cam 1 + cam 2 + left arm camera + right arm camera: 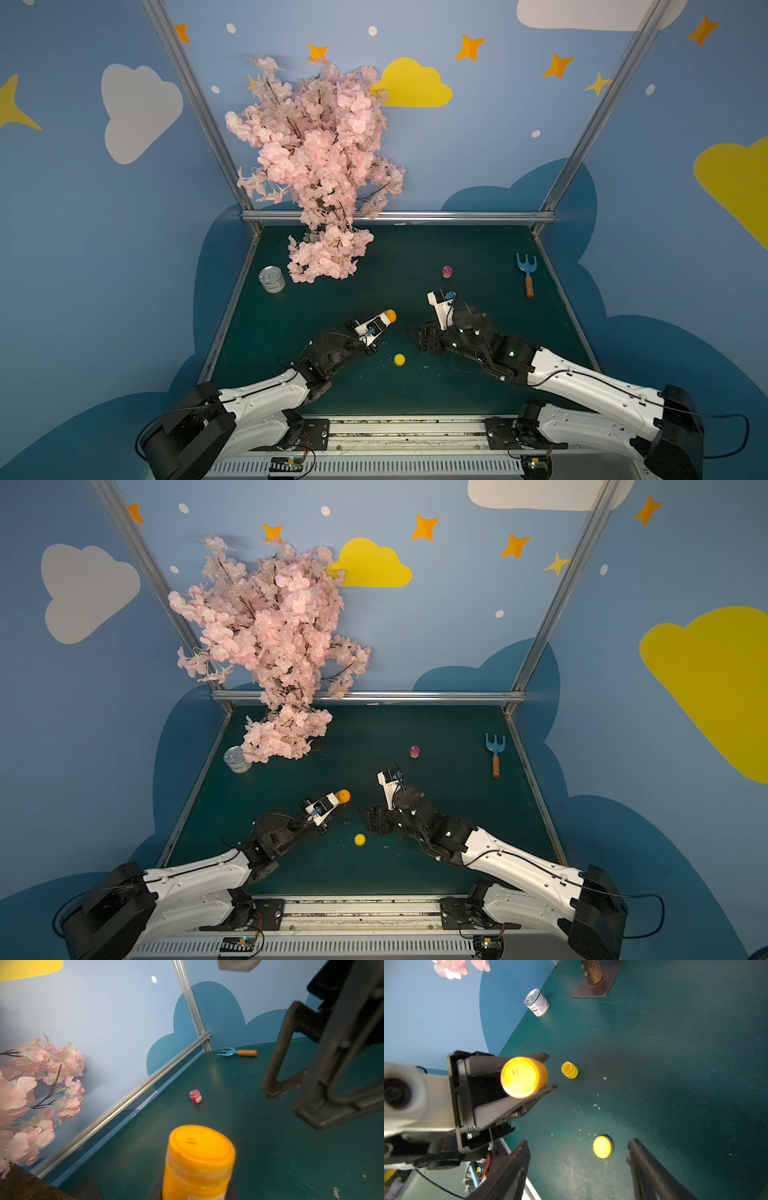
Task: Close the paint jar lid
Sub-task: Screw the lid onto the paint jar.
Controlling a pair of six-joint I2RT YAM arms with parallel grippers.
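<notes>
My left fingers pinch the orange jar above mid-desk, toward the front edge. Its lid is on and looks seated, I judge; tightness unverified. My right fingers are spread and empty. The yellow jar stands open, with the yellow lid apart from it on the desk.

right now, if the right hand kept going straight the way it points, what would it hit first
Probably the flat round yellow lid lying on the dark green table: it sits just ahead, between the fingers of the open right hand. How high the hand hangs is unclear.
</notes>
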